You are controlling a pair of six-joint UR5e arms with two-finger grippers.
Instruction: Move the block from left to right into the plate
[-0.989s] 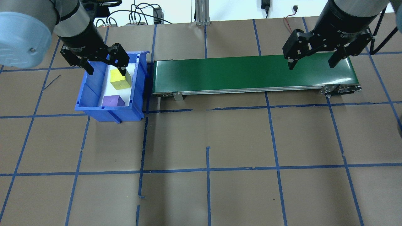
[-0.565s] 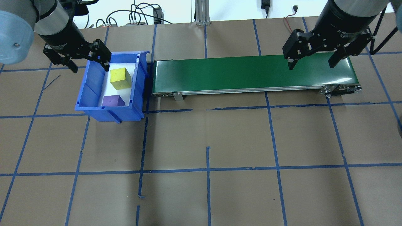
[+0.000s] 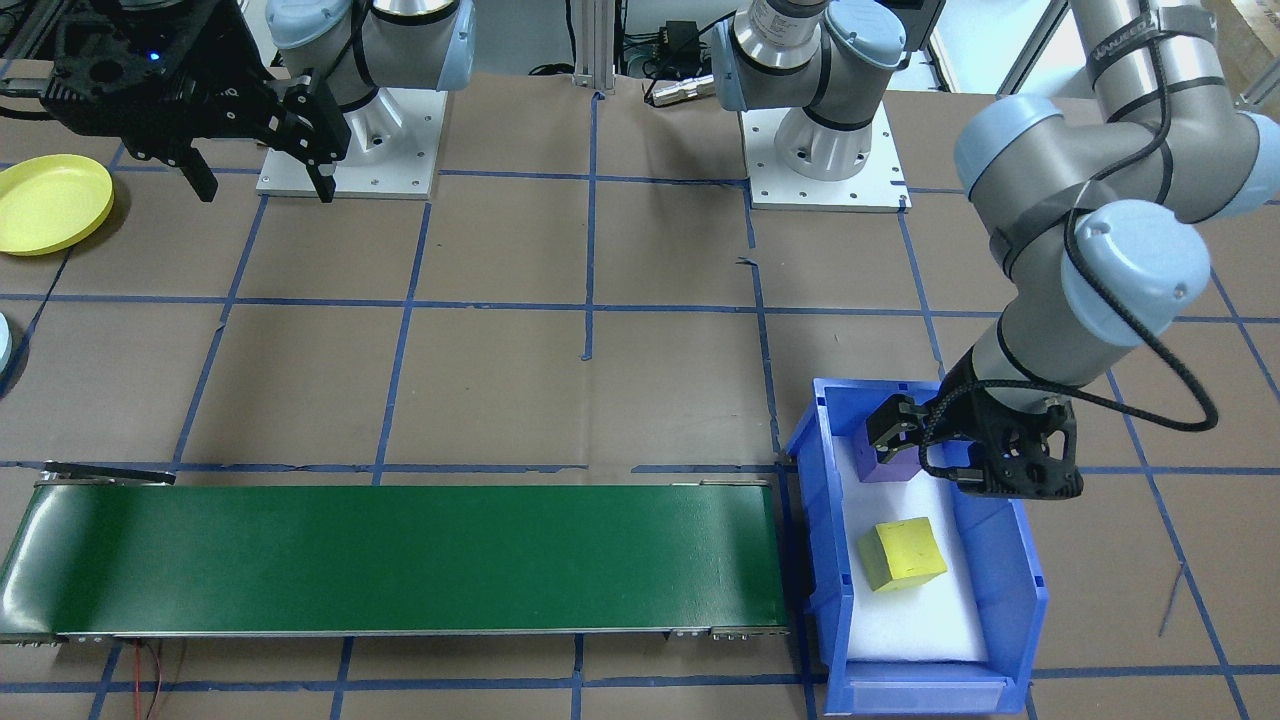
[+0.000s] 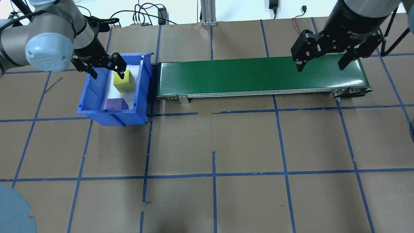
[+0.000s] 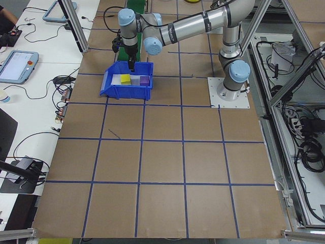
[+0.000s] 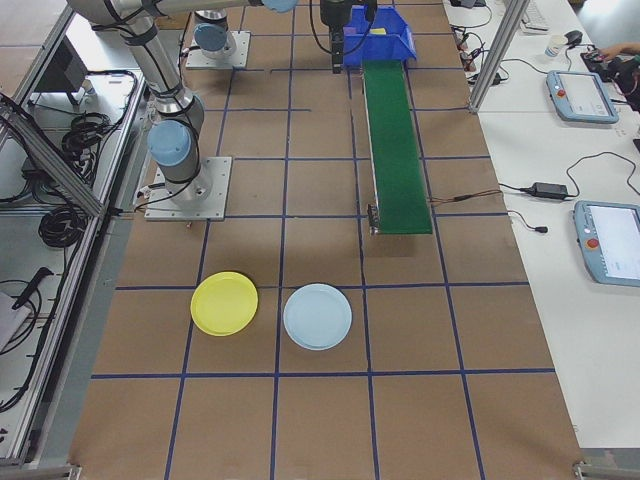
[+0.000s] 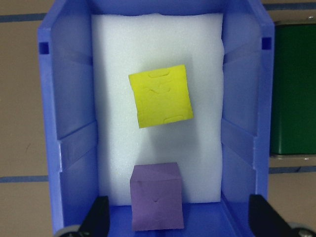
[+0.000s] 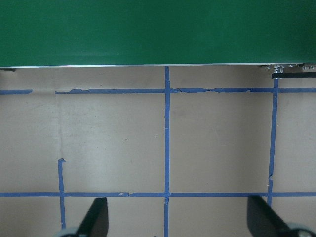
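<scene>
Two blocks lie on white foam in a blue bin (image 4: 87,97): a yellow block (image 4: 124,84) (image 3: 902,553) toward the far end and a purple block (image 4: 117,104) (image 3: 880,465) at the near end. My left gripper (image 4: 108,76) (image 3: 935,460) hangs open above the bin, holding nothing. In the left wrist view the purple block (image 7: 156,202) sits between the fingertips and the yellow block (image 7: 160,96) lies further in. My right gripper (image 4: 320,68) (image 3: 266,190) is open and empty over the table in front of the green conveyor (image 4: 258,74). A yellow plate (image 3: 50,203) (image 6: 224,303) lies on the robot's right.
A light blue plate (image 6: 317,316) lies beside the yellow one. The conveyor (image 3: 400,560) runs from the bin (image 3: 1010,560) toward the robot's right. Brown paper with blue tape lines covers the table. Cables and tablets lie on side benches.
My left gripper swung out past the bin's left wall, then came back over the bin, lower and turned. The blocks and the right arm have not moved.
</scene>
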